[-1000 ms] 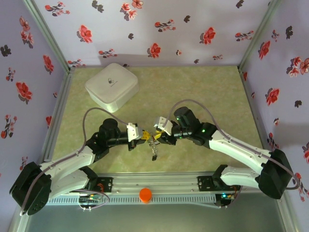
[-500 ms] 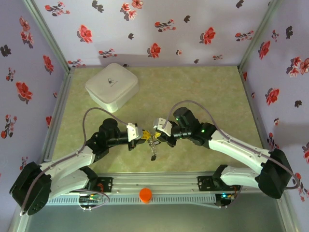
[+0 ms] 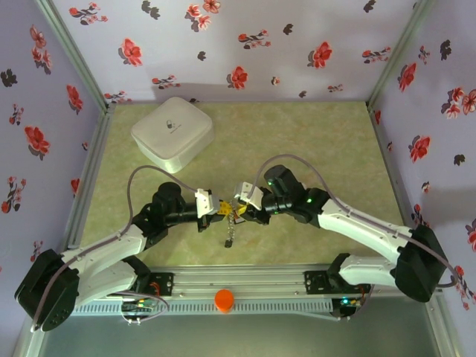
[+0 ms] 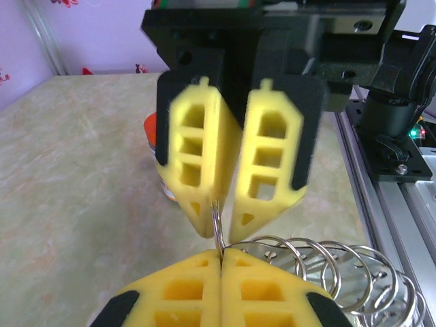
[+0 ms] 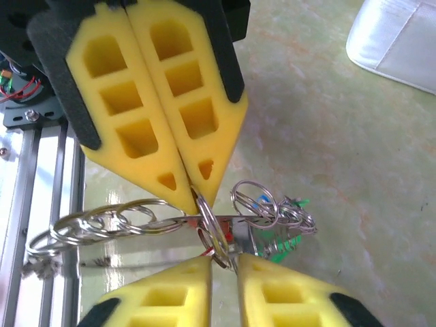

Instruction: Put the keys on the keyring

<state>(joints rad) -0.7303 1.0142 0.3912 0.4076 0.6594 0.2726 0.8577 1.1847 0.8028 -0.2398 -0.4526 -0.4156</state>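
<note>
**A:** What is hard to read here?

**B:** From above, the two grippers meet tip to tip at mid-frame and cover the keyring. Only a silvery string of rings with a dark end shows, hanging just below, too small to make out clearly. In both wrist views the camera's own pads are cut off by the lower edge.

**A:** And the grips?

**B:** The left gripper is pressed shut on the keyring, whose thin wire rises from between its tips. The right gripper has its jaws slightly parted around a loop of that wire. I cannot tell whether either pad touches it.

**A:** Anything changed?

**B:** The right arm has shifted a little to the left since a second ago, and the hanging rings have moved left with it. The left arm looks unmoved.

**A:** Surfaces?

**B:** The pads are yellow wedges with cut-out windows and black backs. A fan of small rings is bright, thin steel. The table is glossy, marbled pale green. The white box is smooth with rounded corners. The orange bottle is blurred behind the fingers.
</note>
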